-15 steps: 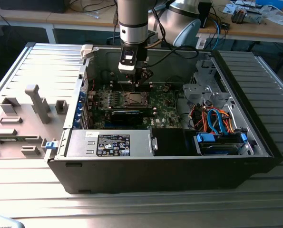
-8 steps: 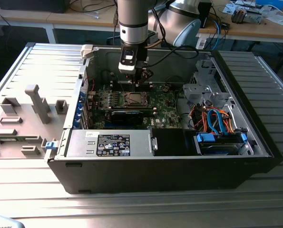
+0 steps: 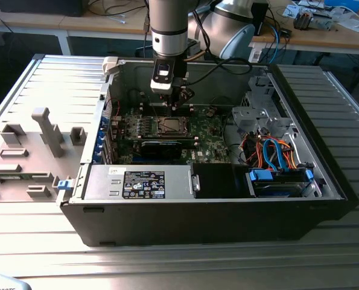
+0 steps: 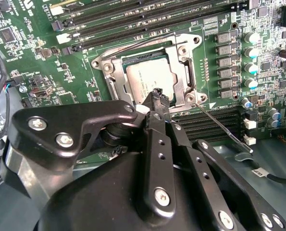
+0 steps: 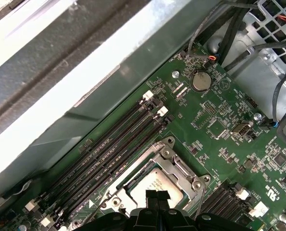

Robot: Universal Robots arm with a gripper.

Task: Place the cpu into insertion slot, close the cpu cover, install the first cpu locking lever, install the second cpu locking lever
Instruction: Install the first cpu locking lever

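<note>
Looking from the near side of the open computer case (image 3: 167,223), I see its dark front wall first, then the labelled power supply (image 3: 144,183), then the green motherboard (image 3: 200,140) lying flat on the case floor; the gripper (image 3: 174,103) hangs over the board at about twelve o'clock from the socket.

In the second wrist view the gripper (image 4: 158,95) has its fingertips pressed together, pinching nothing, just over the near edge of the cpu (image 4: 150,81); the chip already sits in the insertion slot (image 4: 115,84), and the cpu cover (image 4: 183,70) lies down around it, framing its grey top; a thin locking lever (image 4: 222,126) stands free, running off toward four o'clock.

I would judge the chip light, stiff and fragile underneath, best held by its edges; the lever looks springy and slick, best taken near its bent end.

Farther back, the ribbed metal table (image 3: 40,90) carries the case; beyond it stand wooden benches (image 3: 76,24) strewn with cables.
</note>
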